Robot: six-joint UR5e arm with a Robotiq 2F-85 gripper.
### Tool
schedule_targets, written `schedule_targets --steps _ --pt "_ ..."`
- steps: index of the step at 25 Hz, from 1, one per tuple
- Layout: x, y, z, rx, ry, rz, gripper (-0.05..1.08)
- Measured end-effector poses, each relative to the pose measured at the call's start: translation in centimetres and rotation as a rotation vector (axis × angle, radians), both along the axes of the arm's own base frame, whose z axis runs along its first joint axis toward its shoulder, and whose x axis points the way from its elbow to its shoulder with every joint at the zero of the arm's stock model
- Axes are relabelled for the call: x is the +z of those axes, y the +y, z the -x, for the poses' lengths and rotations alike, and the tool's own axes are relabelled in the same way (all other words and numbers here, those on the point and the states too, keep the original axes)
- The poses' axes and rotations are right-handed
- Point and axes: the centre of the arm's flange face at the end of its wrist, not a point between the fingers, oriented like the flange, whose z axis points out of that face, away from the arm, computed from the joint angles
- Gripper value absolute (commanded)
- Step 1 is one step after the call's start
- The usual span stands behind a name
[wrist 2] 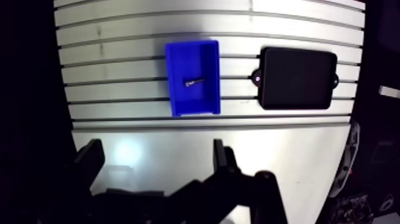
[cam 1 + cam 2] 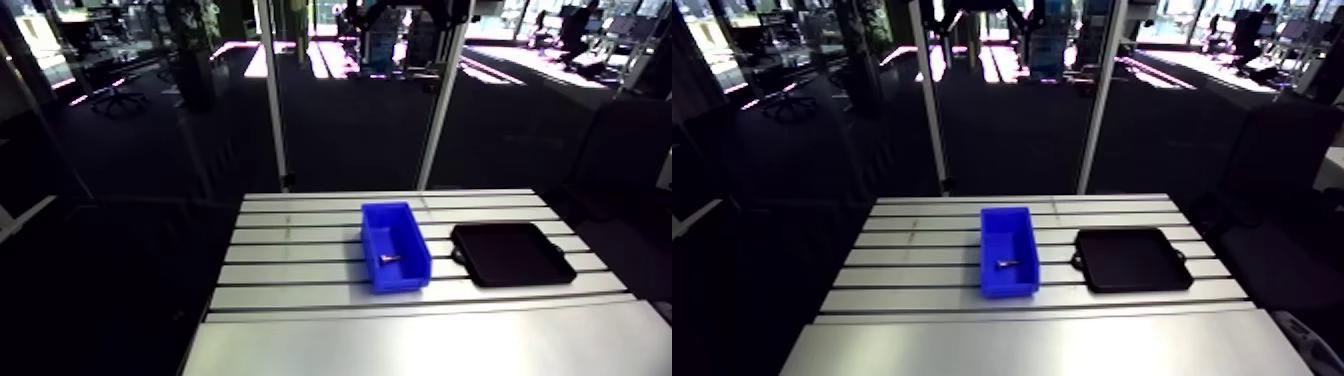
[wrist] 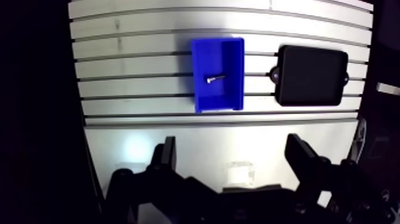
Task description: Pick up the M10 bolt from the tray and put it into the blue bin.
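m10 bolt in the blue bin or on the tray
In: the bolt lies on the floor of the blue bin; the black tray beside it is bare.

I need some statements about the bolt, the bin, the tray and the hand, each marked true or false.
1. The bolt lies inside the bin. True.
2. A second bolt lies on the tray. False: nothing shows on the tray.
3. The hand is shut on the bolt. False: its fingers are apart with nothing between them.
4. The bin and the tray stand apart on the table. True.
5. The bin is tipped on its side. False: it stands upright, open side up.
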Motion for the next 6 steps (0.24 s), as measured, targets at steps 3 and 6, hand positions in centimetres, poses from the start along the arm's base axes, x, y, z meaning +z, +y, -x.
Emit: schedule_targets --steps 3,6 --pt "0.28 -0.03 -0.31 0.0 0.005 -0.001 0.01" --pt "0.37 -0.05 -0.47 0.0 0.007 -0.002 0.01"
